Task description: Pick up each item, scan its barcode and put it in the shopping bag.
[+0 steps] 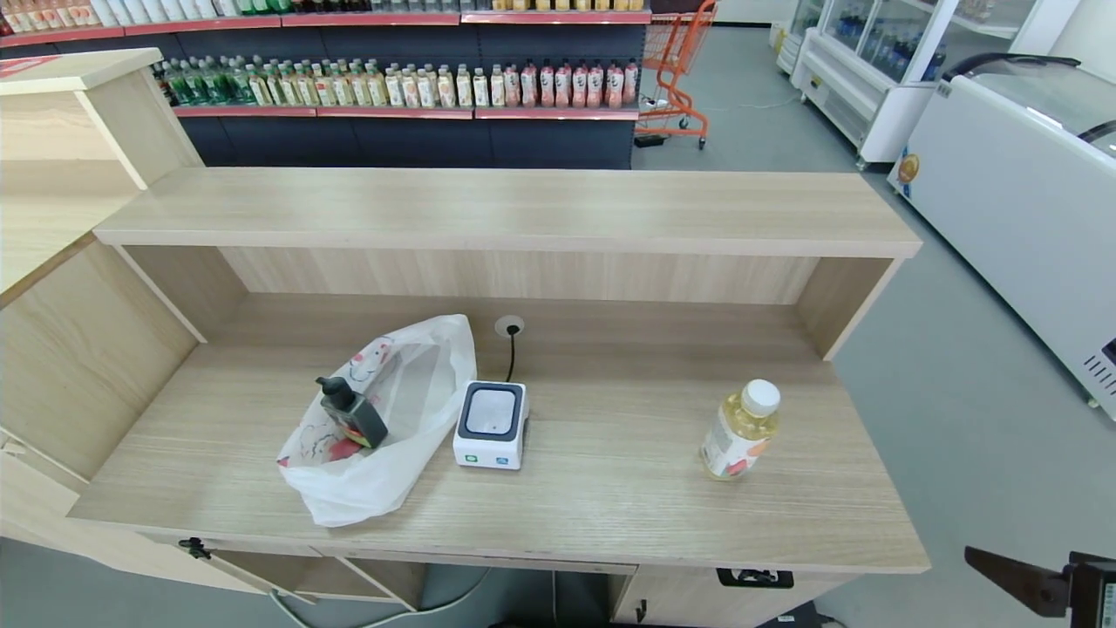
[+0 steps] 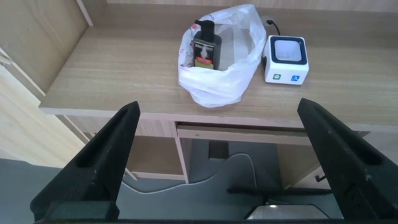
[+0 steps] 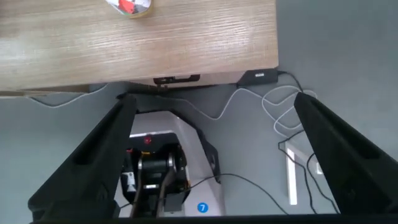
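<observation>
A white plastic shopping bag (image 1: 397, 392) lies open on the left part of the wooden counter (image 1: 610, 488), with a dark pump bottle (image 1: 353, 412) inside it. Just right of the bag stands the white barcode scanner (image 1: 491, 425). Near the counter's right end, a clear bottle of yellow drink (image 1: 739, 429) with a white cap stands upright. My left gripper (image 2: 219, 109) is open and holds nothing; it hangs in front of the counter's front edge, facing the bag (image 2: 221, 74) and scanner (image 2: 286, 59). My right gripper (image 3: 216, 102) is open and holds nothing, low off the counter's front right corner, where the bottle's base (image 3: 129, 6) peeks in.
A raised ledge (image 1: 506, 214) runs along the counter's back, with side walls at both ends. The scanner's cable (image 1: 511, 353) goes into a grommet behind it. Chest freezers (image 1: 1020, 201) stand to the right. Cables (image 3: 280, 106) lie on the floor below the counter.
</observation>
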